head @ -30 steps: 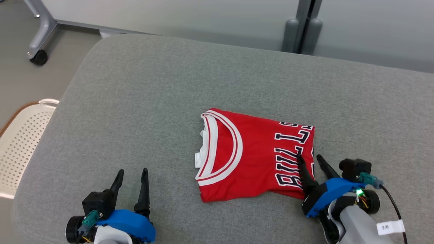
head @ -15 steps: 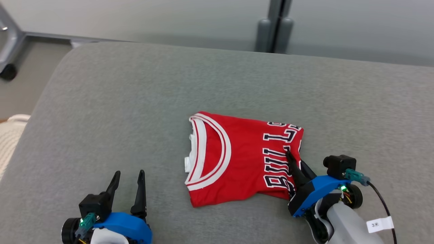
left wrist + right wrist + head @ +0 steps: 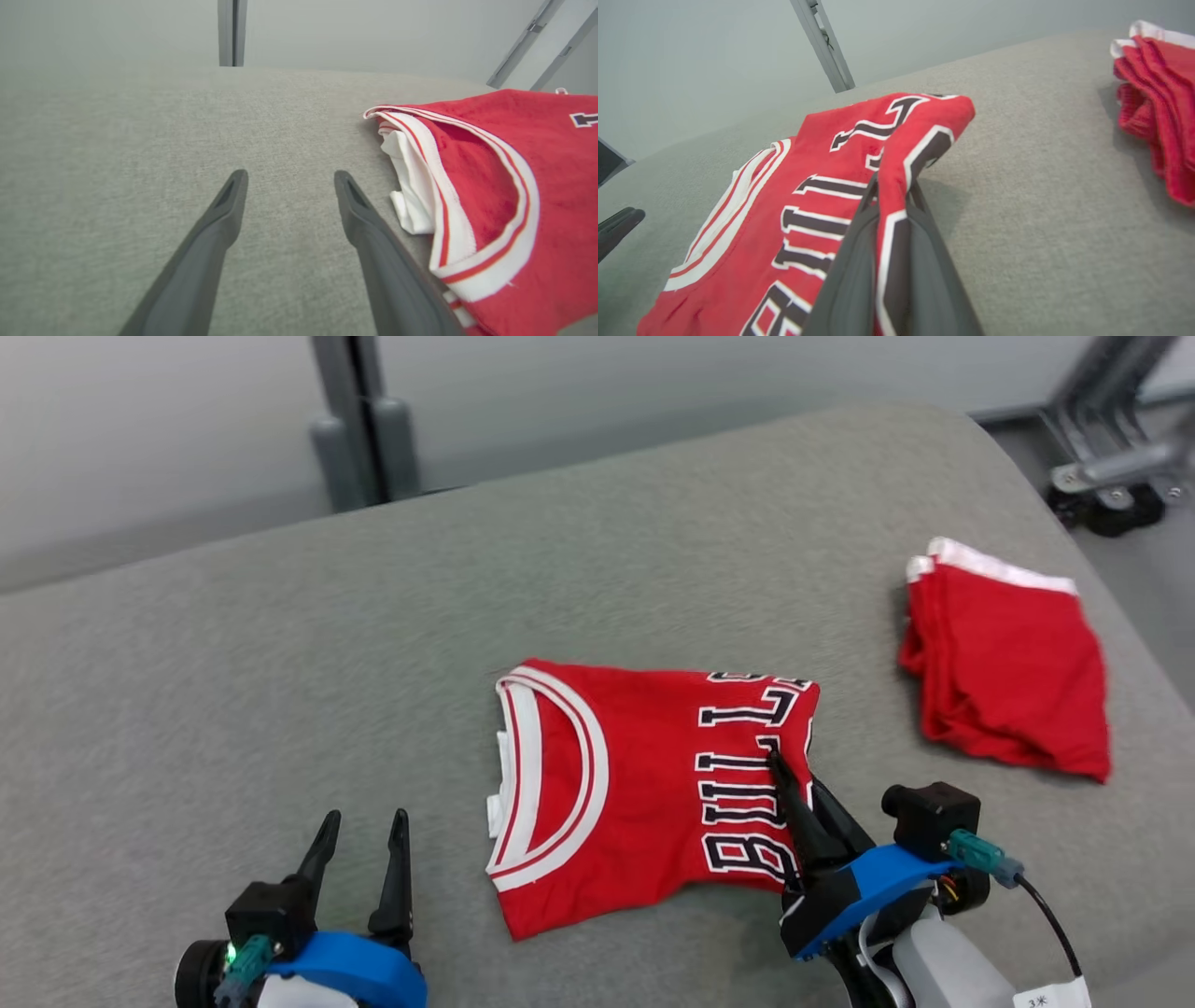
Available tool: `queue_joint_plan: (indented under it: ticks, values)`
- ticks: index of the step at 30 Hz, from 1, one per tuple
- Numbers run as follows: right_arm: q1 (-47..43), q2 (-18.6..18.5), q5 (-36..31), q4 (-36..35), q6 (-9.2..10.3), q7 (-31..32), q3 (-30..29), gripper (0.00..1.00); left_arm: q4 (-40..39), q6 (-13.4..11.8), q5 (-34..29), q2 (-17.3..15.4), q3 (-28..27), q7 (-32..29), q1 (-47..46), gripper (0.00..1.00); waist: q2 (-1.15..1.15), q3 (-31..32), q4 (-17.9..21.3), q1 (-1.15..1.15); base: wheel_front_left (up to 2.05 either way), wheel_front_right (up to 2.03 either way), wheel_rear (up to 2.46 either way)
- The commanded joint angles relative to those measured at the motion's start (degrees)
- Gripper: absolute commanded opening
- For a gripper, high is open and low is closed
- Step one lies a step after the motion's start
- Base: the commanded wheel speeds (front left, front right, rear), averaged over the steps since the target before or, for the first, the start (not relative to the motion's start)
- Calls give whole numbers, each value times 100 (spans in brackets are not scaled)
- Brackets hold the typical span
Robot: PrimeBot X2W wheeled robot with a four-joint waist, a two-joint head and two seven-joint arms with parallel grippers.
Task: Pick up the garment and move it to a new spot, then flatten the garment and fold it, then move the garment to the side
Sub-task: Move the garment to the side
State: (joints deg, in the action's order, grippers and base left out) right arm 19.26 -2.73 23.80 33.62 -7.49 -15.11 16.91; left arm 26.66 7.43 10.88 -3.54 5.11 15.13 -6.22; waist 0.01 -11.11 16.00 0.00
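One edge of the folded jersey [image 3: 635,784], mid-frame, is pinched in the right gripper [image 3: 794,773], likely for dragging aside; left gripper [image 3: 366,817] sits spread wide, lower left.

Right gripper [image 3: 894,189] comes up from the bottom middle of the frame, both dark fingers pinched together on the folded edge of the red jersey [image 3: 803,154], right by the black-and-white lettering. That edge is pulled up a bit off the grey desk [image 3: 1041,210]. Another red garment [image 3: 1157,107] with white trim sits upper right, well apart. The left gripper's dark fingertip [image 3: 619,224] pokes in at the left edge, and there's a grey post [image 3: 822,44] at the top.
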Motion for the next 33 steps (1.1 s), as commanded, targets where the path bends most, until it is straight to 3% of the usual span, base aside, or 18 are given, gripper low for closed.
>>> queue_joint_plan:
  ticks: [1,8,15,22,29,33]
  values:
    - [-98,-33,-5,-62,0,-4,26,0,-36,9,-36,-7,-7,-1,22,100,-1,411,520,0,0,0,0]
    - [-371,-28,-30,-646,0,-4,1,0,-221,9,-102,-61,91,-1,15,100,-1,122,1391,0,0,0,0]
    - [-342,-21,-378,-932,0,-4,-215,0,-272,9,-28,-231,271,-1,-68,100,-1,-116,1415,0,0,0,0]
    - [505,-24,-1457,-759,0,321,-953,0,-231,9,66,-435,368,-1,-82,100,-1,-332,942,0,0,0,0]
    - [1235,-90,-3273,-882,1,1121,-2671,0,-252,9,203,-609,424,-1,-147,100,-1,-543,344,0,0,0,0]
    - [1318,-435,-3989,-1176,1,1526,-3350,0,-261,9,280,-649,463,-1,-187,100,-1,-624,31,0,0,0,0]
